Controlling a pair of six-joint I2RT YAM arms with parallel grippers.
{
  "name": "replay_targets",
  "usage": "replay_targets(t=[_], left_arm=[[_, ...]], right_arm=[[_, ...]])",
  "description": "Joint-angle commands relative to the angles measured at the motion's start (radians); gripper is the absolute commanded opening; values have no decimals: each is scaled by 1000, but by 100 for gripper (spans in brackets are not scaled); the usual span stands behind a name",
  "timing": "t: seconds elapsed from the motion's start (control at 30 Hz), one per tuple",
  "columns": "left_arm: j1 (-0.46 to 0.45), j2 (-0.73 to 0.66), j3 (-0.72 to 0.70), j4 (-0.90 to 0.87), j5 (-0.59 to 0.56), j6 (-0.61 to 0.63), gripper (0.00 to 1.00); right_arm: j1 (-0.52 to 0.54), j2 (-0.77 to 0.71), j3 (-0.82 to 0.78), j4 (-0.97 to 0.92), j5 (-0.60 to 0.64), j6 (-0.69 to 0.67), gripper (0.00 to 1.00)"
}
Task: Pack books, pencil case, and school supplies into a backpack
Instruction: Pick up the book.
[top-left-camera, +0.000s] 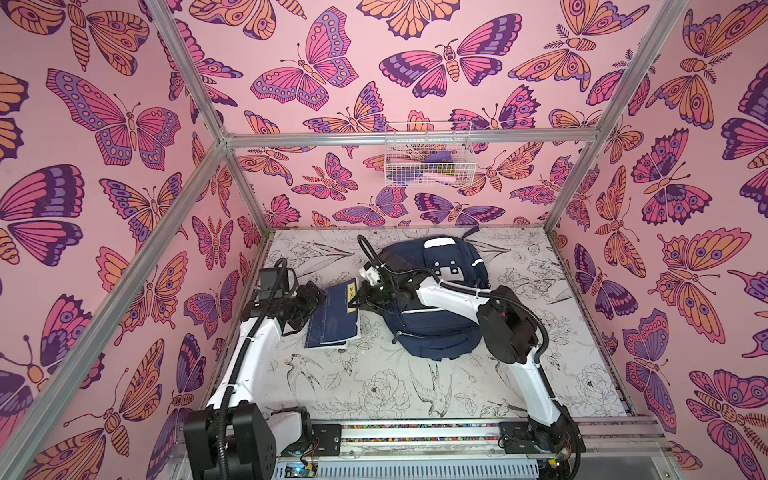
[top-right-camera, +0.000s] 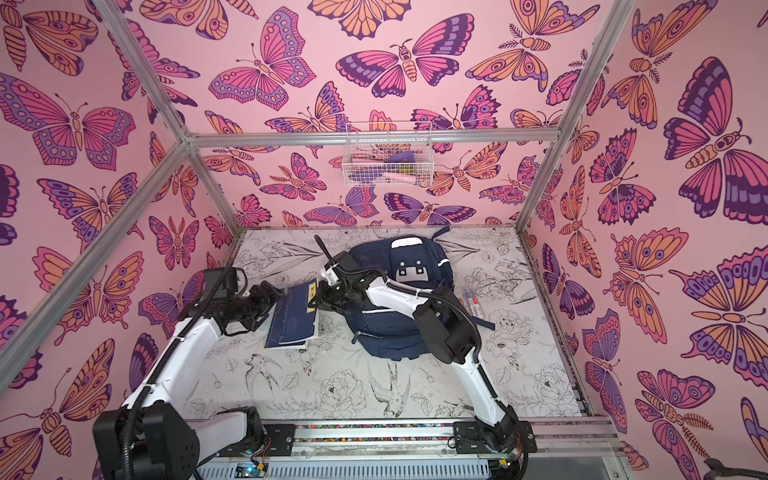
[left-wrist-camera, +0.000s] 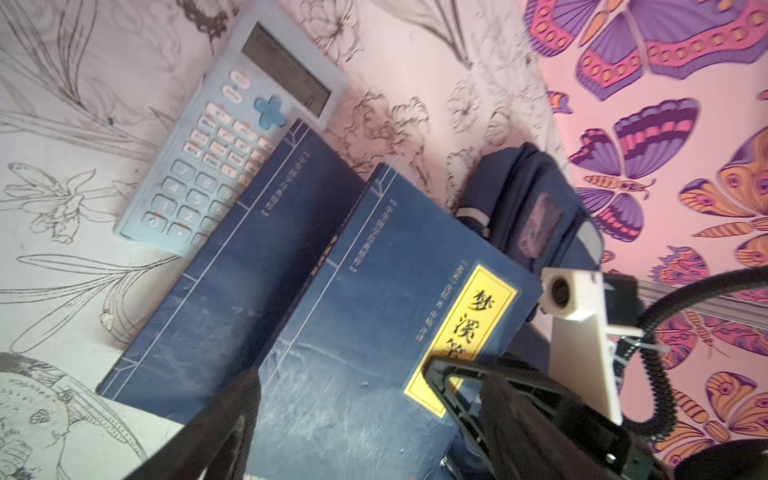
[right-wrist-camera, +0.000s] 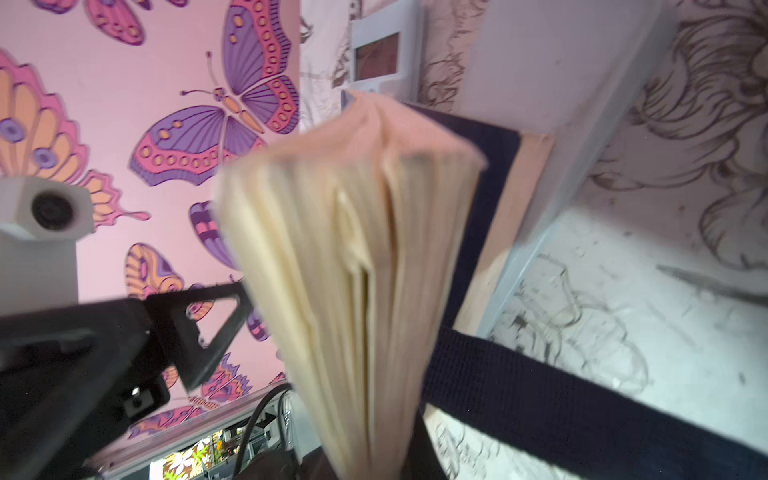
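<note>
Two dark blue books (top-left-camera: 332, 318) (top-right-camera: 291, 322) lie stacked left of the navy backpack (top-left-camera: 440, 316) (top-right-camera: 399, 328). My right gripper (top-left-camera: 358, 300) (top-right-camera: 316, 300) (right-wrist-camera: 374, 436) is shut on the top book (left-wrist-camera: 365, 316) at the edge by its yellow title strip. That book's cream pages (right-wrist-camera: 353, 257) fill the right wrist view. My left gripper (top-left-camera: 311, 305) (top-right-camera: 270, 305) (left-wrist-camera: 374, 457) stands open at the books' opposite edge. A pale blue calculator (left-wrist-camera: 232, 137) lies partly under the lower book (left-wrist-camera: 224, 282). Both top views hide it behind the left arm.
A clear flat case with red labels (top-right-camera: 473, 305) lies right of the backpack; I cannot tell if it is the pencil case. A backpack strap (right-wrist-camera: 582, 399) trails on the flowered table (top-left-camera: 374, 386). A white wire basket (top-left-camera: 428, 153) hangs on the back wall.
</note>
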Motion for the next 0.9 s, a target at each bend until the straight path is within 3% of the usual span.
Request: replay_targets(t=[0.0, 0.13, 0.2, 0.37, 0.5, 0.67, 0.77, 0.87], left_arm=[[5, -37, 28, -8, 71, -16, 89], [5, -53, -20, 129, 209, -88, 91], [7, -53, -67, 219, 267, -136, 100], [14, -40, -199, 438, 360, -269, 99], [15, -23, -251, 500, 386, -288, 94], [16, -21, -320, 659, 436, -377, 71], [16, -28, -340, 697, 439, -401, 41], [16, -52, -345, 699, 426, -406, 16]], right_arm=[[-3, -144, -15, 116, -66, -9, 0], [-12, -195, -76, 174, -82, 14, 0], [-21, -201, -117, 249, -102, 61, 0], [-38, -222, -214, 420, -123, 140, 0], [-48, -213, -233, 468, -134, 170, 0], [-51, -191, -235, 500, -140, 201, 0], [-53, -176, -232, 510, -143, 222, 1], [-57, -171, -227, 465, -129, 216, 11]])
